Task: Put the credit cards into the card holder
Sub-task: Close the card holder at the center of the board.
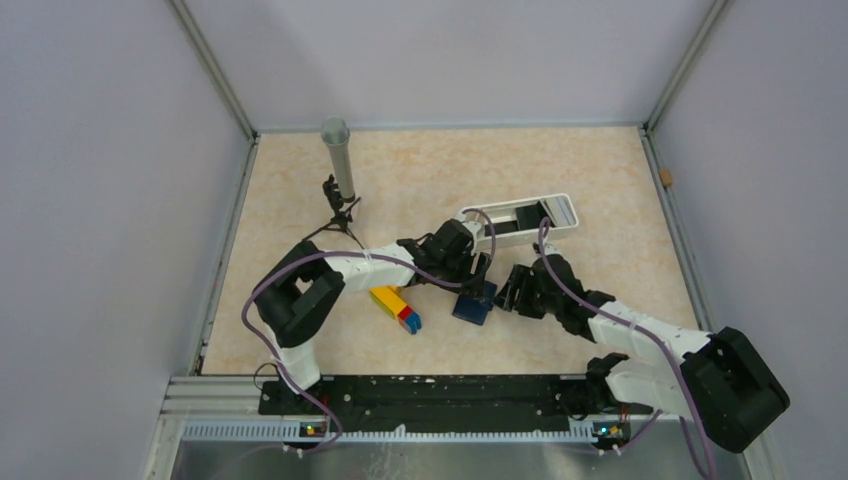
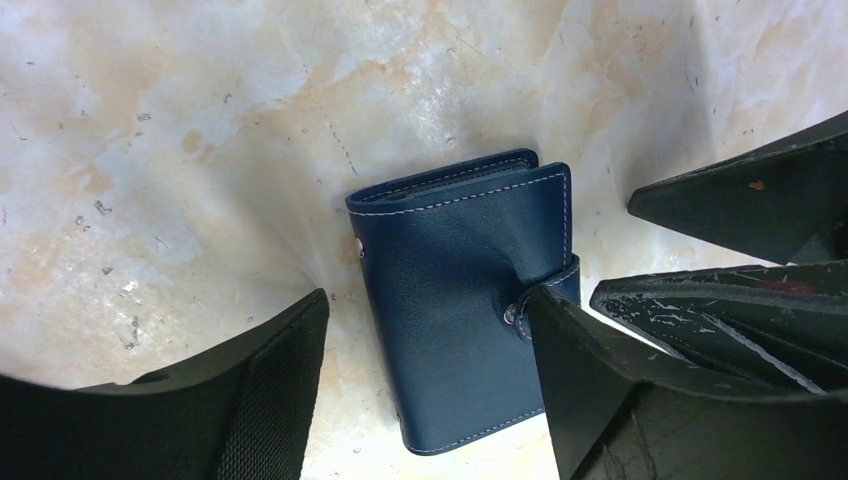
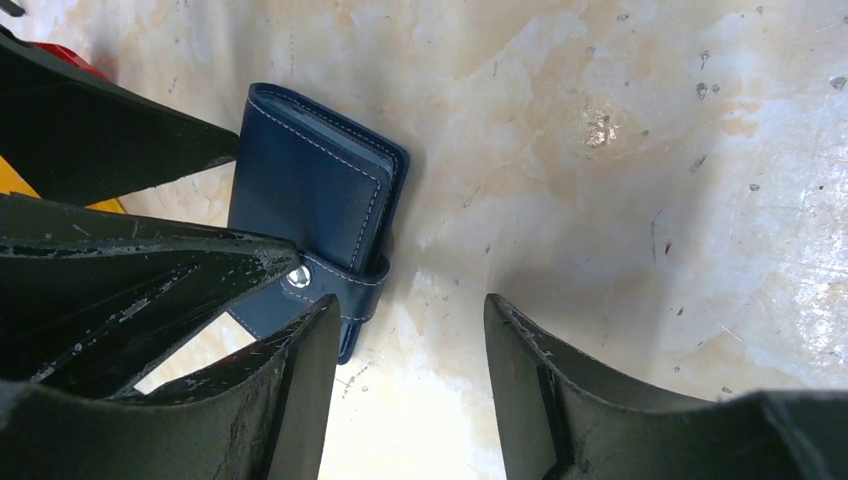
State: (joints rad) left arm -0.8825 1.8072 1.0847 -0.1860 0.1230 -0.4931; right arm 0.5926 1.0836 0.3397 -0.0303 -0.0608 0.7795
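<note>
The card holder is a navy wallet lying flat on the table, folded shut with its strap snapped. In the left wrist view the card holder lies between the fingers of my left gripper, which is open just above it; the right finger is at the snap stud. My right gripper is open over bare table just right of the card holder, with its left finger over the strap end. In the top view both grippers meet at the wallet. No credit cards show.
A white oblong tray lies behind the grippers. Yellow, red and blue toy bricks lie left of the wallet. A grey upright cylinder and a small black object stand at the back left. Walls enclose the table.
</note>
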